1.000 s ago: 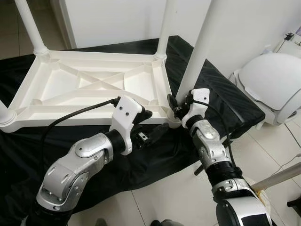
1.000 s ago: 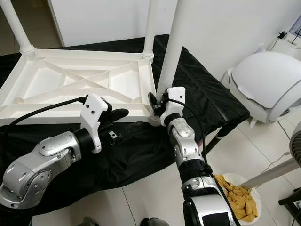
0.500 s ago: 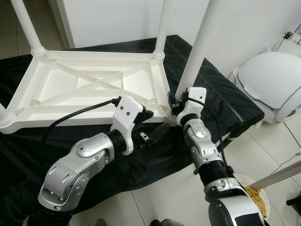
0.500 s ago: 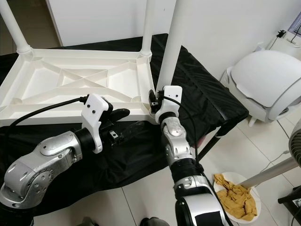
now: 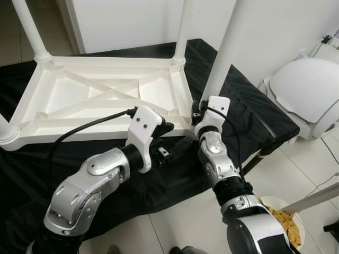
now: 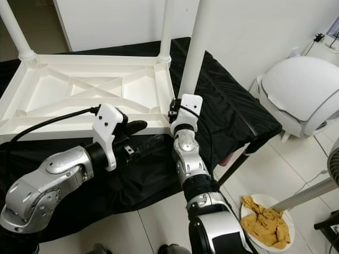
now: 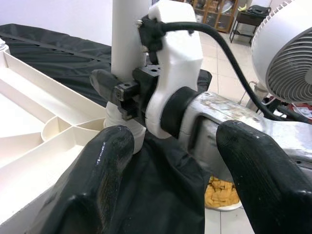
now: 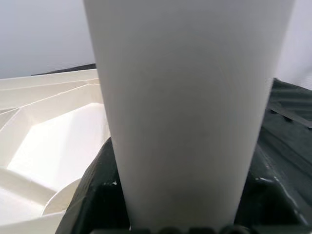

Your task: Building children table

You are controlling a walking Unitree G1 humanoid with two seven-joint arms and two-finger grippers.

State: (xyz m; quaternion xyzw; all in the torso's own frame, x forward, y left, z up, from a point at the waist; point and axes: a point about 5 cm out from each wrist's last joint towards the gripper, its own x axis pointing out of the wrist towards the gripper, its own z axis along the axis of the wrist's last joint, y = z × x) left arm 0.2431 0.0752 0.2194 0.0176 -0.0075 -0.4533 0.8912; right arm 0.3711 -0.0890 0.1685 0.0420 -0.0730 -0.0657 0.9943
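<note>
Gripping the leg [image 5: 221, 58] at the tabletop's [image 5: 100, 95] five o'clock corner, right gripper [image 5: 197, 115] fingers seat it; left gripper [image 5: 177, 144] fingers wait open nearby.

Two silver, scuffed metal arms end in white plastic wrist housings with small dark screws; a black cable [image 5: 85, 128] loops mid-left; long black fingers [image 7: 102, 165] look glossy.

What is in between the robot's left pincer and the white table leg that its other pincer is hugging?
Just black cloth. In the left wrist view, the left pincer looks across it to the table leg, with nothing else between.
</note>
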